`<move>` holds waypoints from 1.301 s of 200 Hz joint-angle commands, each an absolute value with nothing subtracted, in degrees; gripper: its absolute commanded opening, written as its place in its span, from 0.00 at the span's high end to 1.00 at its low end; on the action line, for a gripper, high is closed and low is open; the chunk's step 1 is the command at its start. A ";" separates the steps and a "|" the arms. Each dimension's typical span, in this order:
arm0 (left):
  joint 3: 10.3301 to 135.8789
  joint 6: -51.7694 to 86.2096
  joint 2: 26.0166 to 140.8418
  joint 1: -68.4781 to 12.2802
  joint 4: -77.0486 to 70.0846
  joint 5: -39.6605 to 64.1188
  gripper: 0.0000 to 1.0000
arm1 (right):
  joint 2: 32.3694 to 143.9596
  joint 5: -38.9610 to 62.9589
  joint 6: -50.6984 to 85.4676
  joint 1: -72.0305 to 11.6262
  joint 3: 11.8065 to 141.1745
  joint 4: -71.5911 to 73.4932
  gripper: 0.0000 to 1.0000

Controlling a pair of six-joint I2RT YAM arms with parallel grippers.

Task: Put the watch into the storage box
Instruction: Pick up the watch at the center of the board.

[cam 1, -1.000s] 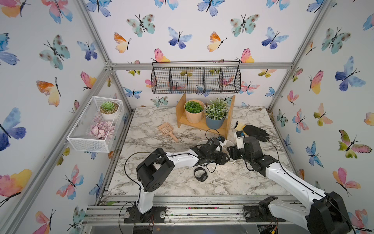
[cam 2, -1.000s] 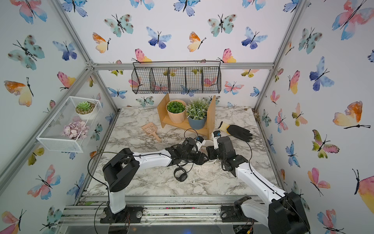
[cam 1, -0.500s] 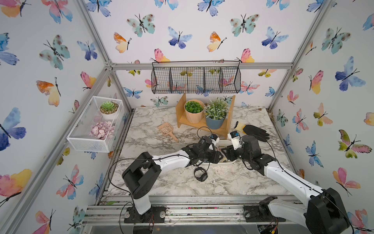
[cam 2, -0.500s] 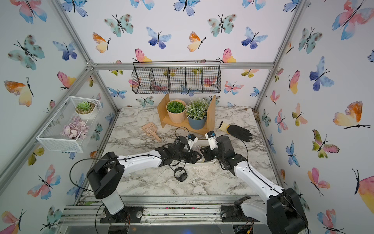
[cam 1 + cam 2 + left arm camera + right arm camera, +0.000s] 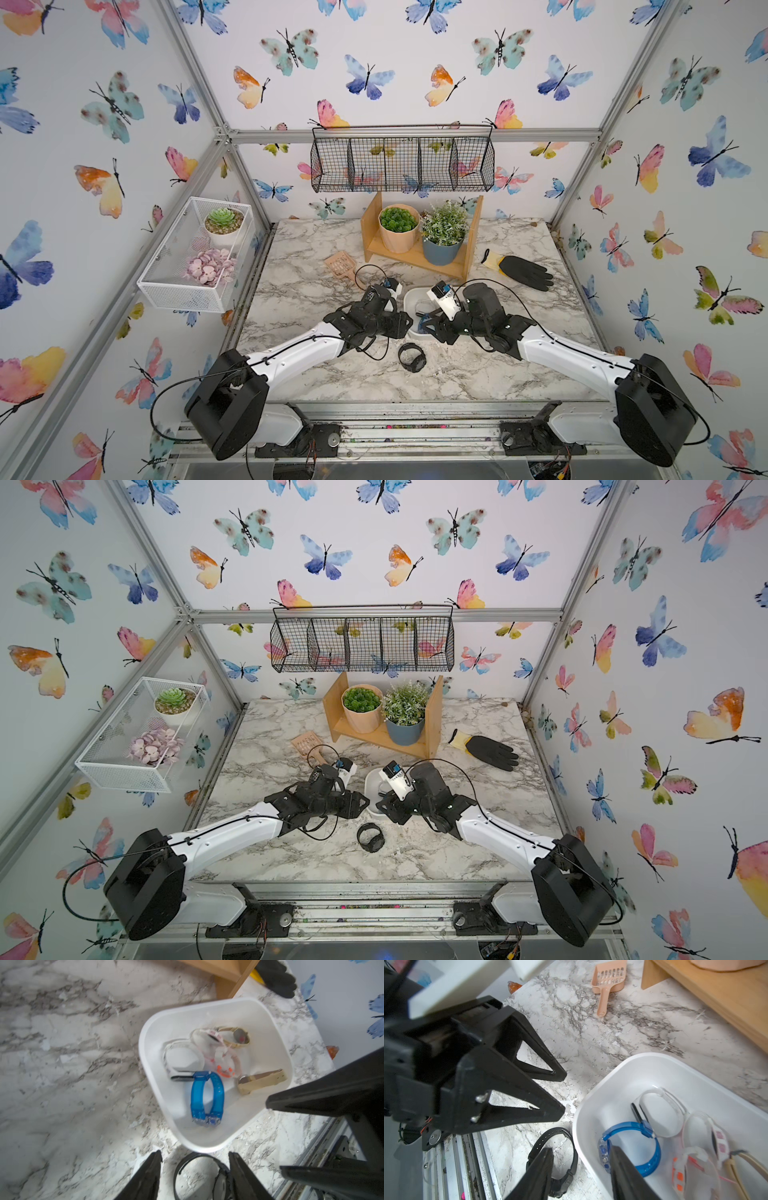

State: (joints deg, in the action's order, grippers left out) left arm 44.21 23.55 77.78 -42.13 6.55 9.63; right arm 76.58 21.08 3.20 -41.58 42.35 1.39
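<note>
A black watch (image 5: 412,357) (image 5: 370,837) lies on the marble table just in front of the white storage box (image 5: 409,293) (image 5: 371,777). My left gripper (image 5: 405,324) hovers above it, open. In the left wrist view the watch's strap (image 5: 176,1169) loops between the spread fingers of the left gripper (image 5: 195,1156). My right gripper (image 5: 428,326) is open too. In the right wrist view the right gripper (image 5: 582,1149) straddles the box rim (image 5: 579,1118), with the black watch (image 5: 538,1144) beside it. A blue watch (image 5: 196,1097) and several pale ones lie inside the box.
Behind the box stand a wooden shelf with two potted plants (image 5: 415,253), a peach scoop (image 5: 340,264) and a black glove (image 5: 523,270). A black wire basket (image 5: 403,164) hangs on the back wall, and a white mesh basket (image 5: 187,266) on the left wall.
Both grippers have shifted left, closer to the black watch. The watch itself has not moved.
</note>
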 commanded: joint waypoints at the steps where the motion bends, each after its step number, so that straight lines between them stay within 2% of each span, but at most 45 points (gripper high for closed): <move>1: 40.53 23.63 76.23 -42.01 9.21 8.99 0.44 | 78.66 22.09 1.16 -43.14 45.29 2.02 0.49; 51: 35.09 24.86 76.94 -42.10 5.80 11.16 0.46 | 79.96 20.83 1.23 -43.42 45.79 2.31 0.49; 205: 36.56 22.92 86.20 -44.06 1.77 12.28 0.48 | 80.31 20.39 1.05 -43.53 45.35 1.59 0.49; 260: 38.08 22.60 89.29 -45.08 1.81 11.89 0.64 | 80.16 20.13 1.05 -43.67 45.83 1.74 0.49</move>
